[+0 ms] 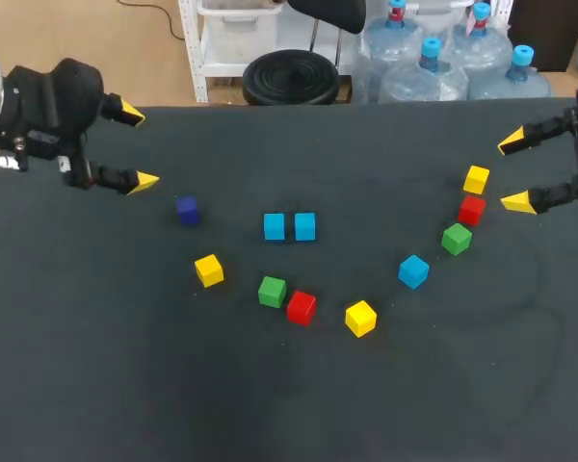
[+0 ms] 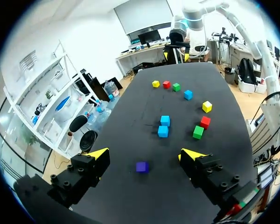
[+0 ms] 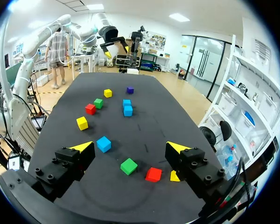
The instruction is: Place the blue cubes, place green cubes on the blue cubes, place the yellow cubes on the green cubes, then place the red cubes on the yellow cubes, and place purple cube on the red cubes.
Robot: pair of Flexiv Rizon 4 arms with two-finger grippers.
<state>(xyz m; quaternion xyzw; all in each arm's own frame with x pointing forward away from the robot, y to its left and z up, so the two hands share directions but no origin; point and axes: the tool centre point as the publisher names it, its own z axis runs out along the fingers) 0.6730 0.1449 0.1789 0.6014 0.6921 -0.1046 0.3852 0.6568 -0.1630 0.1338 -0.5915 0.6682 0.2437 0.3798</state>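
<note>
Two blue cubes (image 1: 290, 227) sit side by side mid-table. A third blue cube (image 1: 413, 270) lies to their right. The purple cube (image 1: 187, 210) rests left of the pair, and in the left wrist view the purple cube (image 2: 141, 166) lies below the gap of my open left gripper (image 2: 145, 154). My left gripper (image 1: 135, 145) hovers at the far left, empty. My right gripper (image 1: 514, 172) stands open at the far right, beside a yellow cube (image 1: 476, 179), a red cube (image 1: 472, 210) and a green cube (image 1: 456, 238). Ahead of my right gripper (image 3: 129, 147) lies that green cube (image 3: 128, 166).
A yellow cube (image 1: 209, 270), a green cube (image 1: 272, 291), a red cube (image 1: 302, 307) and another yellow cube (image 1: 360, 318) form an arc in front of the blue pair. The dark table (image 1: 270, 404) stretches bare toward the near edge.
</note>
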